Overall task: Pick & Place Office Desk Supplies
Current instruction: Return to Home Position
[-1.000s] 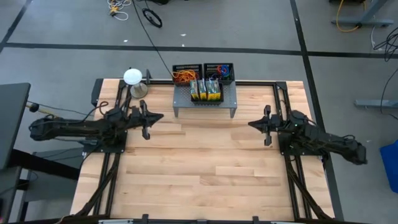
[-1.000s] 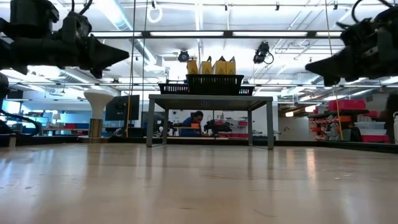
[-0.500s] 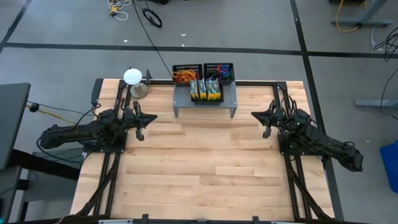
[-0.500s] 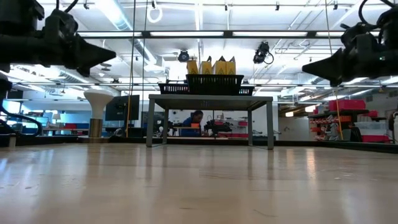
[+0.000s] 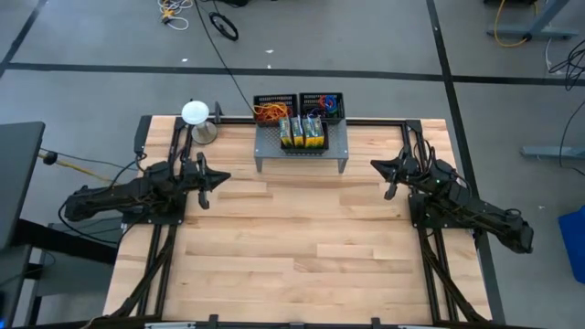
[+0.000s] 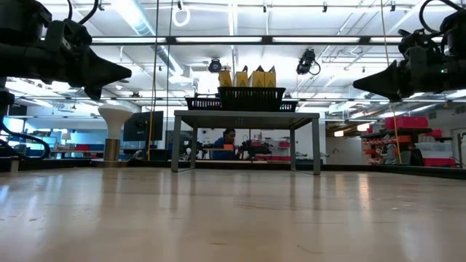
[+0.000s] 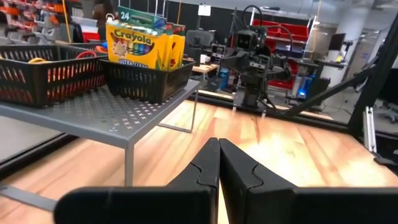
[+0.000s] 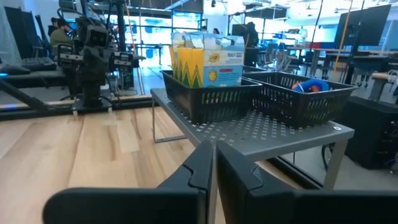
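Now we hold left gripper (image 5: 216, 177) and right gripper (image 5: 380, 168) pressed together, empty, crayon boxes (image 5: 303, 133) on the shelf (image 5: 302, 157) equally near both.

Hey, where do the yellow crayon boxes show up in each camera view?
High view: crayon boxes top centre, on the grey shelf's table-side half.
Low view: centre, sticking up from the black basket.
Left wrist view: in that basket, Crayola label showing.
Right wrist view: in that basket, on the shelf.
Shared landmark: the grey perforated shelf.
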Robot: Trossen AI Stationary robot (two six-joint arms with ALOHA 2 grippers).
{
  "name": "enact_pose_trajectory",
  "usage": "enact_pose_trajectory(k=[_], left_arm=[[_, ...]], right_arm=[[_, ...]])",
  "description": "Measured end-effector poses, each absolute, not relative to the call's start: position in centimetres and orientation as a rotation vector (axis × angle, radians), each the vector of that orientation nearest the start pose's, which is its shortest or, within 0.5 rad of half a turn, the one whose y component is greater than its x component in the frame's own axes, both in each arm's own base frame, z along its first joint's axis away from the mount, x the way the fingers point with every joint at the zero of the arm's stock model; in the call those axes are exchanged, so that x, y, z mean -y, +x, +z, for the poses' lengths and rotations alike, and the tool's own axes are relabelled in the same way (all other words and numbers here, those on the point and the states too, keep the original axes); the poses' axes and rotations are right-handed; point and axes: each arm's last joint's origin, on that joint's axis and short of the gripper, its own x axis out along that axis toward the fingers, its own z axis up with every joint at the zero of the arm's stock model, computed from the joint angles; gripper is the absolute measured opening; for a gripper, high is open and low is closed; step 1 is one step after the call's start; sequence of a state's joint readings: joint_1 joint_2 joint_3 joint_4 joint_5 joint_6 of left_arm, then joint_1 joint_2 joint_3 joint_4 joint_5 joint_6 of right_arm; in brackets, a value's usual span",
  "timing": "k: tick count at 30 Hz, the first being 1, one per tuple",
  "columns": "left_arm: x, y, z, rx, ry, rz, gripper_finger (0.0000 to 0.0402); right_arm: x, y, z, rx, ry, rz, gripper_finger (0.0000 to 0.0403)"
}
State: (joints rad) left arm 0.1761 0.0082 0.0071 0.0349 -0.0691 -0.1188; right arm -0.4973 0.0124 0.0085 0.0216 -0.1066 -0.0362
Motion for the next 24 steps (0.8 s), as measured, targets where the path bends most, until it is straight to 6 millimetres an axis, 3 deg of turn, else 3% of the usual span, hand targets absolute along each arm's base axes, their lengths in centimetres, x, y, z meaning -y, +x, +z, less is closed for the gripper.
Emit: enact_pose_trajectory(k=[24], left_arm=[[-1.92, 9.60, 16.83, 0.044, -0.110, 0.244, 0.0007]], right_arm=[[4.39, 8.74, 16.78, 0.013, -0.045, -0.390, 0.0032]])
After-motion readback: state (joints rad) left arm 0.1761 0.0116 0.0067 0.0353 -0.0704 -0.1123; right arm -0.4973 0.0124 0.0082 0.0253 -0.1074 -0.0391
